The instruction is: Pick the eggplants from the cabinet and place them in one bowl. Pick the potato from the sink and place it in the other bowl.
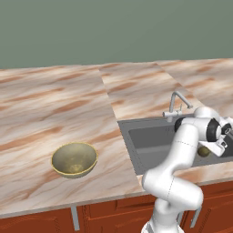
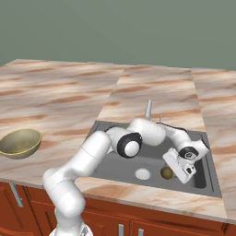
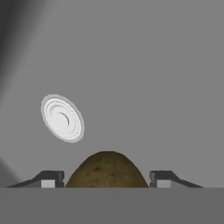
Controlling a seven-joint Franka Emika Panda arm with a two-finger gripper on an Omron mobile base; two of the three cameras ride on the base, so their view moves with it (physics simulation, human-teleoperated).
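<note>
The olive-brown potato [image 3: 106, 170] lies on the floor of the dark grey sink [image 3: 153, 87], close to the white round drain [image 3: 62, 118]. My gripper [image 3: 107, 178] is open and low in the basin, with one fingertip on each side of the potato. From the base views the potato [image 1: 203, 151] [image 2: 166, 173] sits right at the gripper [image 1: 211, 150] [image 2: 173, 171] inside the sink [image 1: 150, 141] [image 2: 152, 159]. The deep olive-tan bowl [image 1: 74, 159] [image 2: 19, 142] stands empty on the counter left of the sink. The eggplants, the cabinet and the wide dark brown bowl are out of view.
A slim silver faucet [image 1: 175, 102] [image 2: 148, 109] rises at the sink's back edge, behind my arm. The marble counter [image 1: 54, 104] [image 2: 64, 92] stretches left of the sink and behind it. Reddish-brown drawer fronts [image 1: 104, 214] run below the counter's front edge.
</note>
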